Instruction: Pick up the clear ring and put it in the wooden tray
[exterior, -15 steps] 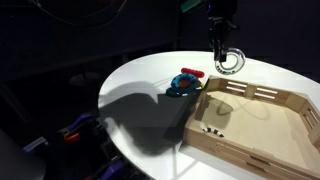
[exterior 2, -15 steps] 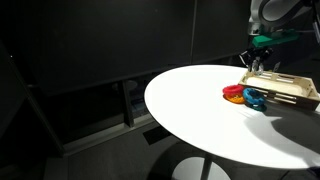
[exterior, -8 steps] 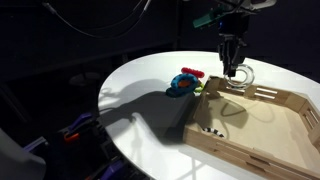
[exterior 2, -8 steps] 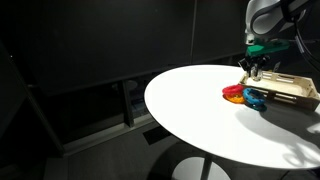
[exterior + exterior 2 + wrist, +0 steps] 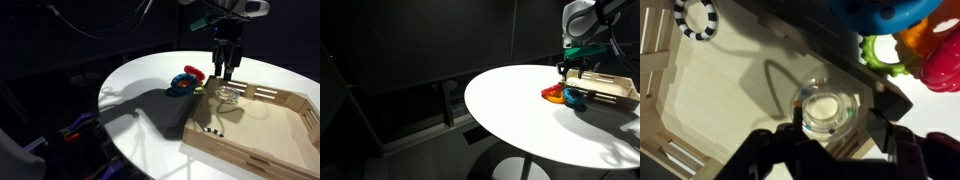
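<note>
In an exterior view a heap of coloured rings [image 5: 185, 82] lies near the middle of the round white table [image 5: 150, 72], just beside the wooden tray [image 5: 262, 135], which sits at the table's right edge. The gripper [image 5: 226, 72] hangs over the tray corner nearest the heap, jaws spread and holding nothing. The clear ring [image 5: 228, 95] lies on the tray floor below it; in the wrist view it sits between the fingers [image 5: 898, 140] without touching them.

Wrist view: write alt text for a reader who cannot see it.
The clear ring shows against the light floor of the wooden tray, between the dark fingers of the open tool. A black-and-white striped ring sits in the tray at top left, and coloured rings lie beyond its wall at top right.
</note>
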Tool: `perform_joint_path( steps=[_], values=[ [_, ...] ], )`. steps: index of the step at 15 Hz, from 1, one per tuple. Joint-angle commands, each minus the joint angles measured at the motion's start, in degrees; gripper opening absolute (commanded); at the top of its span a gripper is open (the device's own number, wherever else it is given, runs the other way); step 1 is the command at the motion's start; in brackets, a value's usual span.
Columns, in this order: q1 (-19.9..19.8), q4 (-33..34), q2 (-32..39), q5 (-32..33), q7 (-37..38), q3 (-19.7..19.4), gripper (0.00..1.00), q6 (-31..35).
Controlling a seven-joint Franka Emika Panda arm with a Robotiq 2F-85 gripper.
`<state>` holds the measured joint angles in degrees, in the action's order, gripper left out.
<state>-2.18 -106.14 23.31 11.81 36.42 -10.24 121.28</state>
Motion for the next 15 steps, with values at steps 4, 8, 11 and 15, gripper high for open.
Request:
perform_joint_path(
  steps=[4,8,11,15],
  values=[
    [0.65,0.51,-5.26,-1.59,-6.58,1.45,1.00,-7.11],
    [0.19,-0.81,-9.70,-3.72,-16.77,3.61,1.00,-8.63],
    [-0.33,-1.28,-12.22,-6.54,-25.91,5.01,1.00,-10.66],
    [-0.15,-2.23,-15.45,-7.30,-32.89,5.63,1.00,-13.57]
  ],
)
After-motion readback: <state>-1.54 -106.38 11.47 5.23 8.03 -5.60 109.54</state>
